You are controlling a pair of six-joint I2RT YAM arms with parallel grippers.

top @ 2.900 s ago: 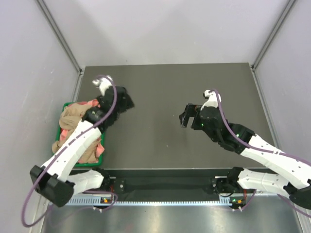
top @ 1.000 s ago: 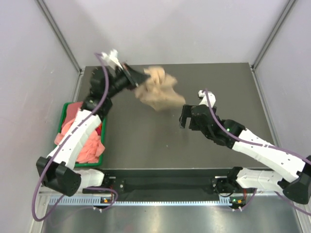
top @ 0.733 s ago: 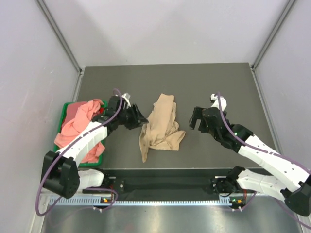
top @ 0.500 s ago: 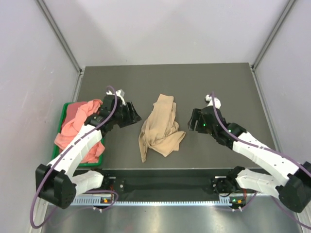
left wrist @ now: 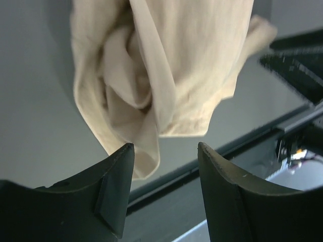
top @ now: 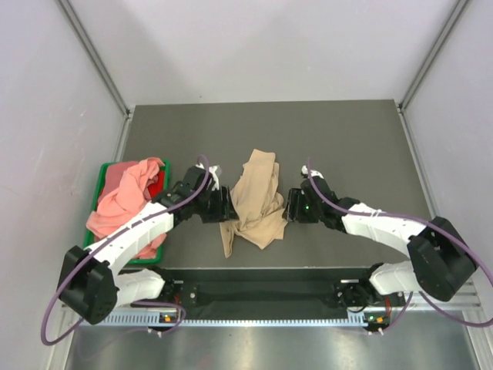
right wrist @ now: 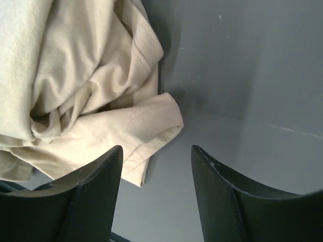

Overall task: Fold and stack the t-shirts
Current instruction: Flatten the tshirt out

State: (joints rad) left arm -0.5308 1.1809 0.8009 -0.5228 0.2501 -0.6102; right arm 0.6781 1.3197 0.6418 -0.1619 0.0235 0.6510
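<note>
Nothing looks folded or stacked yet: the salmon-pink t-shirts (top: pixel 127 196) lie heaped in the green bin (top: pixel 102 166) at the counter's (top: pixel 192 131) left edge, and the tan t-shirt (top: pixel 256 202) lies crumpled mid-counter, so spreading, folding and stacking are all left. The left jaws stand partly open and empty just beside the tan shirt's left edge, while the right jaws, also apart, frame a hemmed corner at its right edge without pinching it
</note>
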